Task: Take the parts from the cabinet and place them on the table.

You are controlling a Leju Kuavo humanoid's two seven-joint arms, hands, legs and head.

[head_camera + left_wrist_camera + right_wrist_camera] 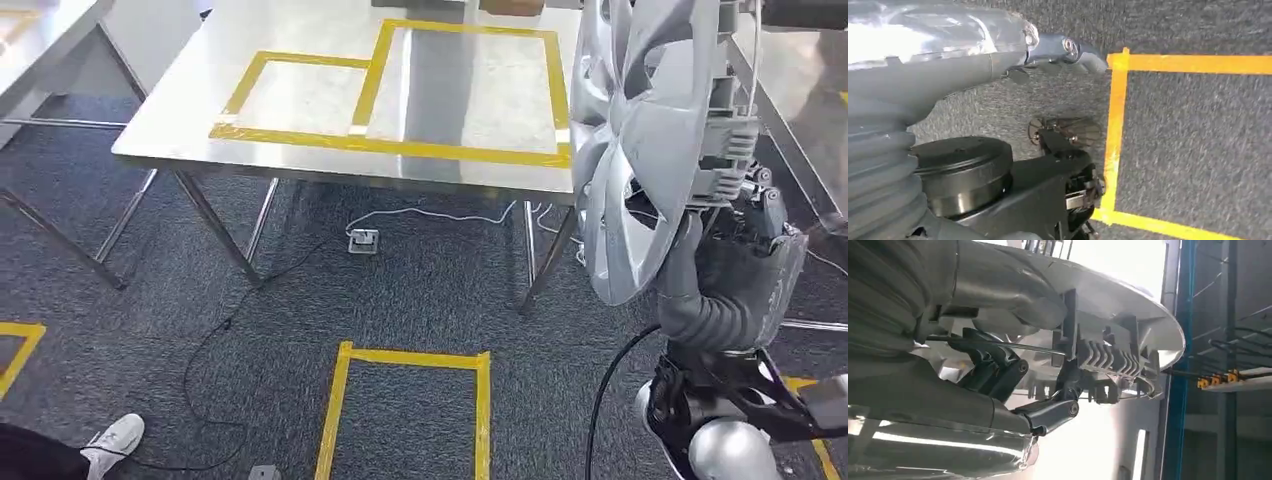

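From the head view, the robot's right hand (745, 215) grips a silver wheel cover (640, 130) upright by its rim, beside the steel table (330, 100) marked with yellow tape rectangles (400, 145). The right wrist view shows dark fingers (1048, 412) hooked on the cover's ribbed back. The left wrist view shows the left hand (1058, 52) empty, fingers extended, above carpet.

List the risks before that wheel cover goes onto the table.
1. The right hand grips the wheel cover only at its rim clips, so it may slip or twist.
2. The cover blocks much of the head view near the table edge.
3. A cable crosses the carpet ahead: possible snag for the feet.
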